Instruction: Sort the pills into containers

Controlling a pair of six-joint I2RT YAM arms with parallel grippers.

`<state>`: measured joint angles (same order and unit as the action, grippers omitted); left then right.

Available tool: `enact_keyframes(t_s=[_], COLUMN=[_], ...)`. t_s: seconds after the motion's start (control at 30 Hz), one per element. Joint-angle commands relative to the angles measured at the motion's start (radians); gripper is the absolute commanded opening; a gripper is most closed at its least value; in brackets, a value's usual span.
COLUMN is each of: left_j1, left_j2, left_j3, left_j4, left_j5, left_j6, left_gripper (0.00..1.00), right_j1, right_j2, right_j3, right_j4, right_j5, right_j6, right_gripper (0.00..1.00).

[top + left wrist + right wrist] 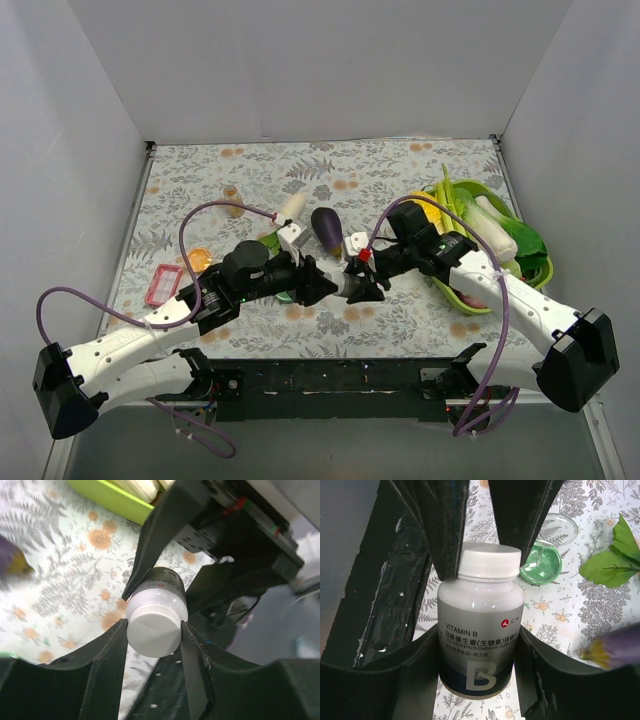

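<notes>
A grey and white Vitamin B pill bottle (480, 630) with a white cap (489, 562) is held above the table between both arms. My right gripper (479, 636) is shut on the bottle's body. My left gripper (154, 627) is shut on the white cap (152, 635), and its fingers (445, 540) reach down from the top of the right wrist view. In the top view both grippers meet at the table's middle front (345, 282). A green dish (541, 565) and a pale clear dish (559, 527) lie beyond the bottle. An orange dish (198, 260) sits at the left. No loose pills show.
A lime-green vegetable tray (468, 300) with greens and corn stands at the right. A purple eggplant (327, 228), a white radish (290, 208) and a green leaf (615, 555) lie mid-table. A red-rimmed box (163, 285) lies at the left.
</notes>
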<state>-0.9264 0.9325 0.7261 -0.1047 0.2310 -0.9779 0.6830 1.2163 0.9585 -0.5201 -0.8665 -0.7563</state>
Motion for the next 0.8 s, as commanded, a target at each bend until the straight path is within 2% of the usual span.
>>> enact_keyframes(t_s=[0.0,0.03,0.1,0.13,0.2,0.23,0.33,0.4,0.43,0.47,0.53,0.57,0.6,0.67,0.7,0.77], left_j1=[0.009,0.009,0.011,0.012,0.014,0.02,0.023,0.023,0.024,0.024,0.027,0.031,0.032,0.035,0.037,0.038], left_j2=[-0.009,-0.008,-0.001,0.012,0.044,0.092,0.187,0.242,0.246,0.238,0.221,0.206,0.169,0.117,0.067,0.014], left_j3=[0.048,0.047,0.061,0.084,0.111,0.152,0.225,0.262,0.263,0.275,0.291,0.292,0.28,0.254,0.225,0.194], left_j4=[-0.075,-0.082,-0.153,-0.186,-0.288,-0.324,-0.446,-0.438,-0.419,-0.397,-0.404,-0.412,-0.411,-0.379,-0.365,-0.317], left_j5=[-0.122,-0.131,-0.17,-0.191,-0.213,-0.213,-0.151,-0.084,-0.075,-0.078,-0.116,-0.13,-0.139,-0.136,-0.121,-0.07], left_j6=[-0.465,-0.602,-0.72,-0.837,-0.916,-1.021,-1.12,-1.136,-1.136,-1.099,-1.038,-1.009,-0.948,-0.882,-0.764,-0.652], left_gripper=[0.0,0.0,0.0,0.0,0.0,0.0,0.0,0.0,0.05,0.31,0.5,0.64,0.74,0.84,0.92,0.95], right_j1=[-0.007,-0.01,-0.014,-0.016,-0.016,-0.017,-0.017,-0.017,-0.02,-0.02,-0.026,-0.031,-0.036,-0.049,-0.054,-0.066], right_j2=[-0.041,-0.043,-0.046,-0.046,-0.046,-0.046,-0.046,-0.047,-0.049,-0.052,-0.06,-0.067,-0.07,-0.075,-0.075,-0.077], right_j3=[-0.024,-0.027,-0.03,-0.032,-0.03,-0.03,-0.032,-0.037,-0.037,-0.037,-0.041,-0.043,-0.046,-0.047,-0.047,-0.046], right_j4=[0.078,0.086,0.103,0.107,0.115,0.118,0.123,0.124,0.124,0.123,0.118,0.12,0.12,0.106,0.097,0.072], right_j5=[0.063,0.069,0.078,0.081,0.089,0.089,0.086,0.081,0.08,0.08,0.07,0.067,0.055,0.037,0.006,-0.028], right_j6=[0.047,0.063,0.077,0.084,0.097,0.1,0.11,0.112,0.114,0.115,0.114,0.114,0.114,0.109,0.1,0.075], right_gripper=[0.01,0.01,0.01,0.01,0.01,0.01,0.01,0.01,0.01,0.01,0.01,0.01,0.01,0.01,0.01,0.01])
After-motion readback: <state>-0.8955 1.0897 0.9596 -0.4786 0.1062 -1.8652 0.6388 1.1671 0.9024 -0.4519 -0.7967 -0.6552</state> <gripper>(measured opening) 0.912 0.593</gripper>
